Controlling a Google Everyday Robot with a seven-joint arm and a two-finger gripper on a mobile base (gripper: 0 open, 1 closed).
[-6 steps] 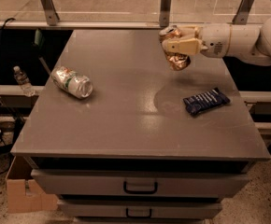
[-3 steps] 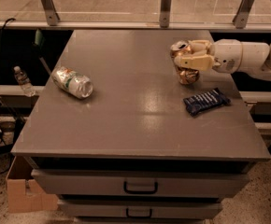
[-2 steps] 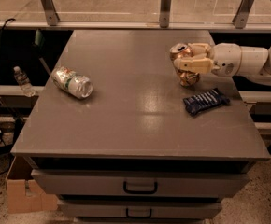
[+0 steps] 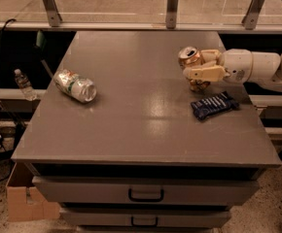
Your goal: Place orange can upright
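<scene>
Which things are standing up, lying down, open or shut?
Orange can: about upright on the table, not held.
Gripper: open around the orange can, at the table's right side.
Silver can: lying on its side.
Blue packet: lying flat.
Drawers: shut.

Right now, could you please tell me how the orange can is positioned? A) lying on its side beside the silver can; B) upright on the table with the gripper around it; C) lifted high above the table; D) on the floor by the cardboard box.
B: the orange can stands top-up at the right of the table, the gripper around it, just behind the dark packet.
</scene>
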